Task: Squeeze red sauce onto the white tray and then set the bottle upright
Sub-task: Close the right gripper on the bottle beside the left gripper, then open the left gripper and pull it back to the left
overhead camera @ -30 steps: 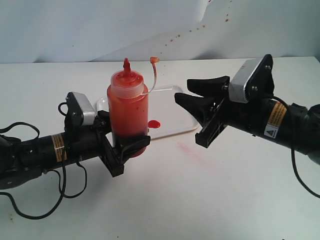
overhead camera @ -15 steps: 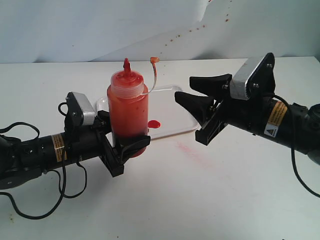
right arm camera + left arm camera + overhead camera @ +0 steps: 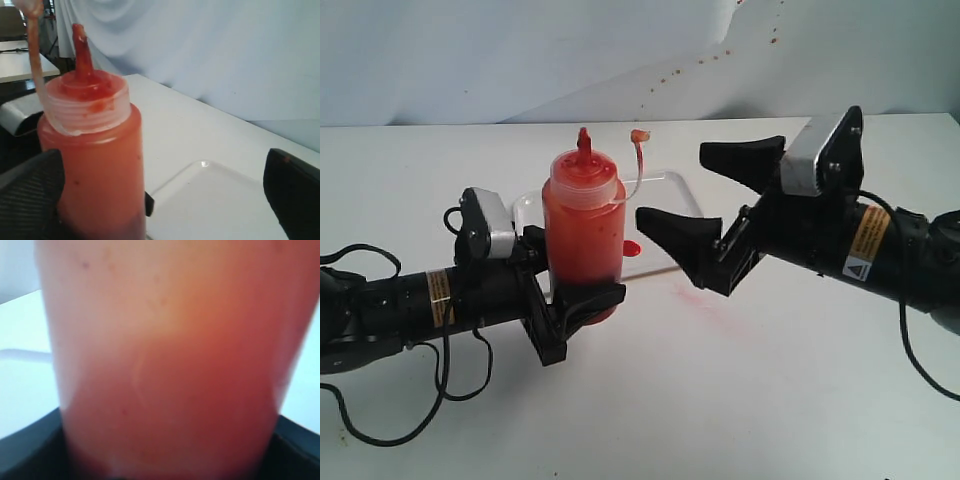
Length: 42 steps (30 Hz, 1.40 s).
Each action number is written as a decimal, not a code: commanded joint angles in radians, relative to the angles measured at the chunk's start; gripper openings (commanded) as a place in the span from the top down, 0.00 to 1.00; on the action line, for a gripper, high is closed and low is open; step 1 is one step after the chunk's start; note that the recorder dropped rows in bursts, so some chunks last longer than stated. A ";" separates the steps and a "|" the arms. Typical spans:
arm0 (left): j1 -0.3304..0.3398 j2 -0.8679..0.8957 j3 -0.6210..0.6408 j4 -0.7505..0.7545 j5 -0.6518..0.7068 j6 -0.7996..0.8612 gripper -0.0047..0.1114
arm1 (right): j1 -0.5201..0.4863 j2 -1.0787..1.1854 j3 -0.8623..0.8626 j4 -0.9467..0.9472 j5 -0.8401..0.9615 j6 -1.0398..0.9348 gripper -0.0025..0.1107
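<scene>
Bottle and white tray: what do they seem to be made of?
The bottle looks like translucent plastic, probably soft, smooth and slightly glossy: light glows through its red-tinted wall. The white tray seems rigid plastic with a faint sheen and a low moulded rim.

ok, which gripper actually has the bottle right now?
The left gripper: its jaws clamp the lower body of the bottle, holding it upright. The right gripper is spread wide open beside the bottle, gripping nothing.
</scene>
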 commanded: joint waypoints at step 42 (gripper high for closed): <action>-0.002 -0.006 -0.058 0.083 -0.054 -0.007 0.84 | 0.255 0.232 -0.135 0.184 0.053 -0.061 0.98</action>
